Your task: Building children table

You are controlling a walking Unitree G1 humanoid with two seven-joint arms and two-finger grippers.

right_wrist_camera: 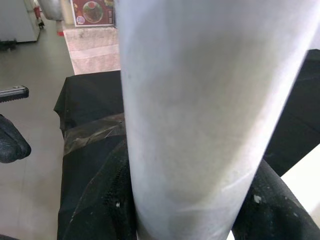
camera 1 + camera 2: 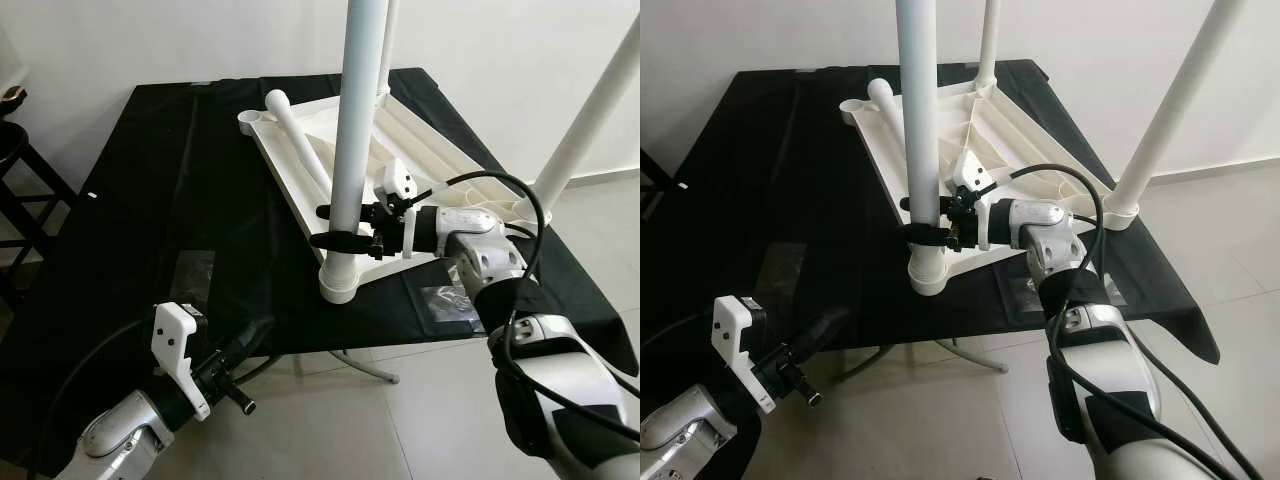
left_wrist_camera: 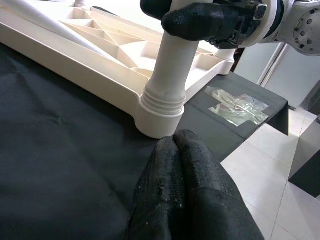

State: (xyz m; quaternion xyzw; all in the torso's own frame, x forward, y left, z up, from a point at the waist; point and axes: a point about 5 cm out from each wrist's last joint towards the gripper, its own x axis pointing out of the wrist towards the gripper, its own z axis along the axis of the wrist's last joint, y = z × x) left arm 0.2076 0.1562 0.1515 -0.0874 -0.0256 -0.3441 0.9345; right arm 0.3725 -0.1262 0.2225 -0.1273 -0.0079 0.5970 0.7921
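Note:
A white plastic children's table top (image 2: 425, 150) lies upside down on a black-covered table (image 2: 170, 190). Three white legs stand in its corner sockets: a near leg (image 2: 355, 110), a far leg (image 2: 387, 45) and a right leg (image 2: 585, 125). A loose leg (image 2: 300, 140) lies across the top's far-left corner. My right gripper (image 2: 335, 226) is shut on the near leg just above its socket (image 3: 161, 107). Low at the table's front-left edge, my left gripper (image 3: 175, 142) is shut on nothing and points toward that socket.
Clear tape lies on the cloth near the front right edge. A dark wooden stool (image 2: 15, 190) stands at the left. The table's metal foot (image 2: 368, 366) rests on the tiled floor.

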